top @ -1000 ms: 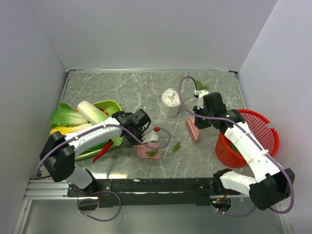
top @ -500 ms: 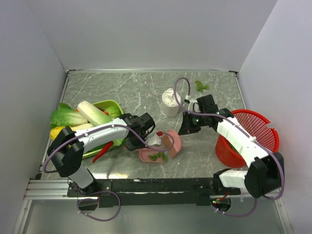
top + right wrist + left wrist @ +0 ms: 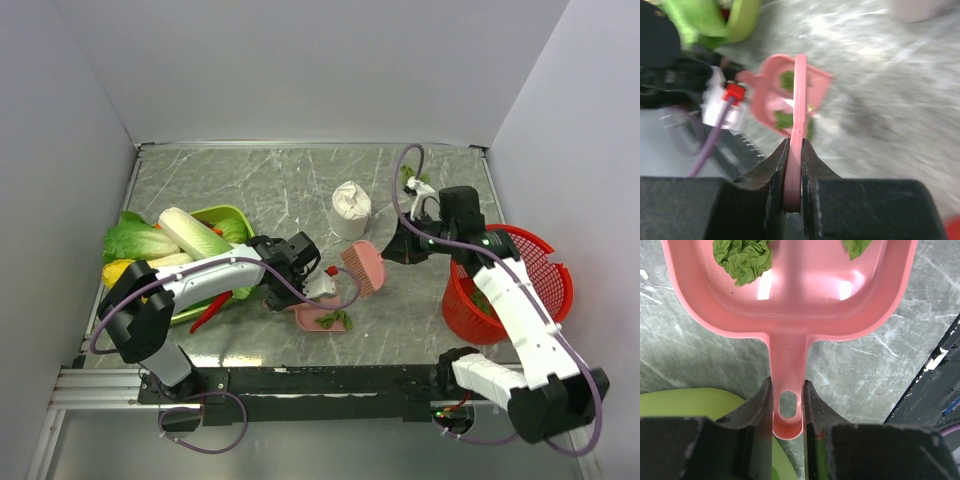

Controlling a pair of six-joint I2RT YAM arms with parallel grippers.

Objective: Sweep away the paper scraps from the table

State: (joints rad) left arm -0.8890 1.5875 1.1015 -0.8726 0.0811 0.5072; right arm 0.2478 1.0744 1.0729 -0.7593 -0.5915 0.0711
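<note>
Left pincer (image 3: 788,388) is clenched on the handle of the pink dustpan (image 3: 790,305), which lies flat on the tabletop (image 3: 250,180) near its front edge. Several paper scraps (image 3: 742,255) lie inside the pan. Right pincer (image 3: 795,150) is clamped on the thin handle of a pink brush (image 3: 362,266), whose head is held in the air above and beyond the pan's mouth, toward the white crumpled lump (image 3: 349,210). One more clump of scraps (image 3: 409,176) lies well apart, near the back right corner. I judge the sweep partly done: that clump needs gathering, and the pan presumably needs emptying, perhaps into the red basket (image 3: 545,265).
</note>
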